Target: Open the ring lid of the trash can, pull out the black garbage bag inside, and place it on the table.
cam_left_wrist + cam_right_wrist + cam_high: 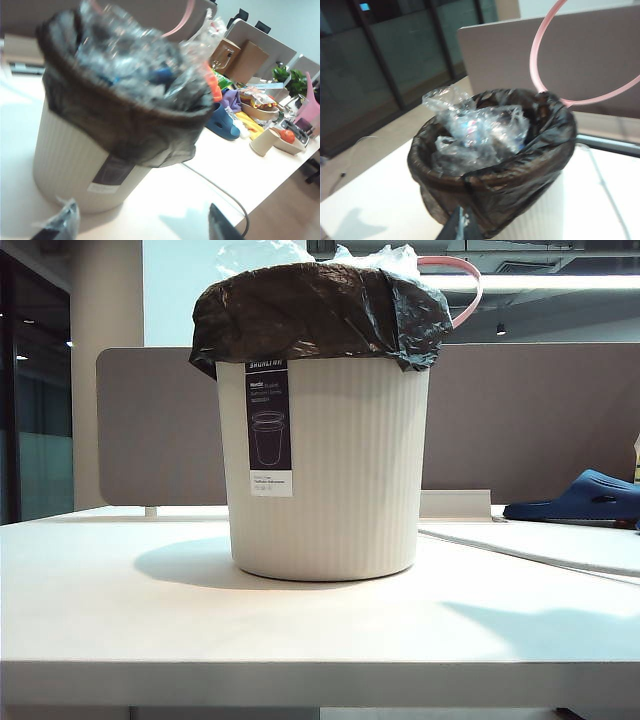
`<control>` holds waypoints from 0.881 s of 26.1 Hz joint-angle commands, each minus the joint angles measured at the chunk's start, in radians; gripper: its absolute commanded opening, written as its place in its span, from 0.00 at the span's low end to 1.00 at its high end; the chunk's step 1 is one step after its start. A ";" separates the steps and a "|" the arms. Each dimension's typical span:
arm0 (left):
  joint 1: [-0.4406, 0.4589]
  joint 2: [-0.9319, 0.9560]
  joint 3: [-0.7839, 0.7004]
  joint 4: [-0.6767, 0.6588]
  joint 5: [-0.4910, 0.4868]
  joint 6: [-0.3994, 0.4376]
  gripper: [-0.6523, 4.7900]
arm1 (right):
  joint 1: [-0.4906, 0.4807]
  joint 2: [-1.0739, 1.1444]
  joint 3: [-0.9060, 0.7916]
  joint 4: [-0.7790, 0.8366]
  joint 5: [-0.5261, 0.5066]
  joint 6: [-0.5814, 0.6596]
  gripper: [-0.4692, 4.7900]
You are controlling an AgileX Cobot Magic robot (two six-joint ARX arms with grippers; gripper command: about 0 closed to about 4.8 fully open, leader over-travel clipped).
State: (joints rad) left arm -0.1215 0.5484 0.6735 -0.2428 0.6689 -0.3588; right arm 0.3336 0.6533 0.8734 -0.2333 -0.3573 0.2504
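Trash can (330, 470) upright at centre of the white surface (120, 620). Black garbage bag (320, 312) still inside, edge folded over the rim, clear crumpled plastic (475, 130) filling it. Ring lid (458, 290) swung up, standing on edge at 1 o'clock of the rim in the exterior view.

Left pincer (140, 227): released, fingers wide apart, apart from the can, which lies at 11 o'clock of it.

Right pincer (460, 225): clenched, empty as far as visible, just over the near fold of the bag; lid at 1 o'clock, well apart
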 commanded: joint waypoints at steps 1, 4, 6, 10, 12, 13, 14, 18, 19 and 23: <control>0.000 0.005 -0.076 0.188 0.000 -0.107 0.73 | 0.003 -0.003 -0.044 0.114 -0.036 0.069 0.09; 0.000 0.030 -0.135 0.323 0.000 -0.200 0.73 | 0.004 -0.002 -0.077 0.151 -0.038 0.091 0.10; 0.000 0.063 -0.158 0.400 0.001 -0.251 0.73 | 0.004 -0.002 -0.094 0.169 -0.039 0.095 0.11; -0.002 0.165 -0.164 0.493 0.027 -0.311 0.73 | 0.005 -0.002 -0.132 0.223 -0.050 0.133 0.12; -0.002 0.227 -0.164 0.548 0.035 -0.336 0.73 | 0.005 -0.002 -0.148 0.241 -0.050 0.147 0.17; -0.002 0.253 -0.164 0.573 0.041 -0.349 0.73 | 0.005 -0.001 -0.152 0.241 -0.049 0.146 0.21; -0.002 0.281 -0.164 0.602 0.049 -0.358 0.73 | 0.005 0.003 -0.152 0.241 -0.050 0.146 0.21; -0.002 0.401 -0.164 0.737 0.080 -0.407 0.73 | 0.011 0.024 -0.152 0.253 -0.068 0.151 0.21; -0.002 0.428 -0.164 0.766 0.080 -0.421 0.73 | 0.011 0.034 -0.152 0.257 -0.068 0.154 0.22; -0.002 0.538 -0.164 0.898 0.097 -0.486 0.73 | 0.010 0.072 -0.152 0.276 -0.088 0.180 0.31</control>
State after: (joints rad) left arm -0.1223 1.0599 0.5072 0.5632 0.7425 -0.8085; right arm 0.3428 0.7132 0.7181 0.0124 -0.4267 0.4141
